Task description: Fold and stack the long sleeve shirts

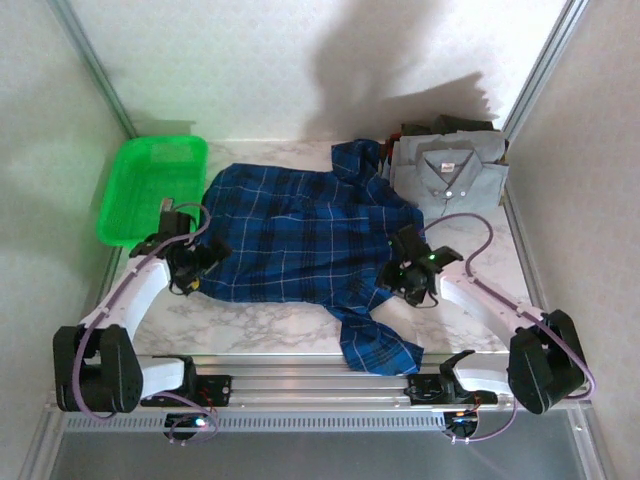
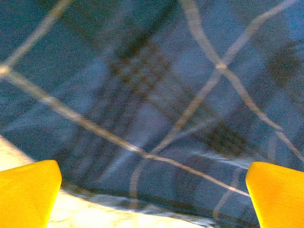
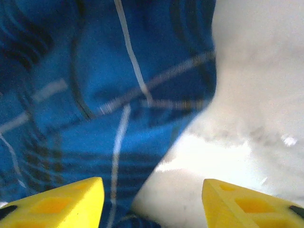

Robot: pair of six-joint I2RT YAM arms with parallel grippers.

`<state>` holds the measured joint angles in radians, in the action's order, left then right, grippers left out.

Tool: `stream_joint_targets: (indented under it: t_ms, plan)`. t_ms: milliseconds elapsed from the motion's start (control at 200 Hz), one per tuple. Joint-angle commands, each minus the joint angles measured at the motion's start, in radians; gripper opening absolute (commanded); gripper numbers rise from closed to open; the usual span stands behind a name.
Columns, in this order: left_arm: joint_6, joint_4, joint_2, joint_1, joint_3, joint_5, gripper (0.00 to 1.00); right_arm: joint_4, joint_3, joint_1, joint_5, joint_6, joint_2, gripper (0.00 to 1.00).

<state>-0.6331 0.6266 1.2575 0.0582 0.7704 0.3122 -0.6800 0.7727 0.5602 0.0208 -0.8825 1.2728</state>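
Robotics lab test cell, not a home: plain white panel walls (image 1: 250, 70) framed by bare aluminium posts (image 1: 95, 65) box in a marble-patterned table (image 1: 270, 325). Two white-and-black robot arms, the left arm (image 1: 130, 300) and the right arm (image 1: 490, 305), are bolted to a metal rail (image 1: 310, 380) along its near edge, with purple cables (image 1: 470, 240) looping from them. A blue plaid shirt (image 1: 300, 235), a folded grey shirt (image 1: 450, 170) and a green plastic basket (image 1: 150, 185) lie inside the enclosure.
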Motion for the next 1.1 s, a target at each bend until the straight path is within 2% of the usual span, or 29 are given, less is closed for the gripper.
stream_joint_targets:
  t_ms: [0,235,475,546,686,806,931,1031,1096]
  plan:
    - [0.076,0.036,0.007,0.071,-0.029,-0.008,1.00,0.073,-0.029,0.038,0.029,-0.119,0.027,0.53]
    - [0.086,-0.034,0.045,0.186,-0.044,-0.048,0.99,0.152,-0.007,0.109,0.043,-0.164,0.152,0.44]
    - [0.030,-0.176,0.102,0.237,-0.130,-0.045,0.95,0.088,-0.034,0.149,0.006,-0.229,0.132,0.40]
    - [0.024,-0.218,0.118,0.243,-0.154,-0.038,0.90,0.085,-0.056,0.149,-0.025,-0.250,0.134,0.35]
    - [0.031,-0.245,0.131,0.248,-0.175,-0.055,0.77,-0.020,-0.069,0.146,-0.153,-0.332,0.137,0.18]
    - [0.033,-0.256,0.135,0.253,-0.183,-0.055,0.55,-0.101,-0.106,0.132,-0.211,-0.371,0.072,0.06]
    - [0.024,-0.250,0.122,0.252,-0.182,-0.071,0.52,-0.162,-0.124,0.111,-0.244,-0.378,-0.009,0.00]
    - [0.019,-0.239,0.106,0.252,-0.175,-0.072,0.54,-0.167,-0.135,0.099,-0.248,-0.370,-0.058,0.03]
    - [0.014,-0.233,0.086,0.253,-0.172,-0.077,0.56,-0.081,-0.150,0.102,-0.221,-0.323,-0.104,0.17]
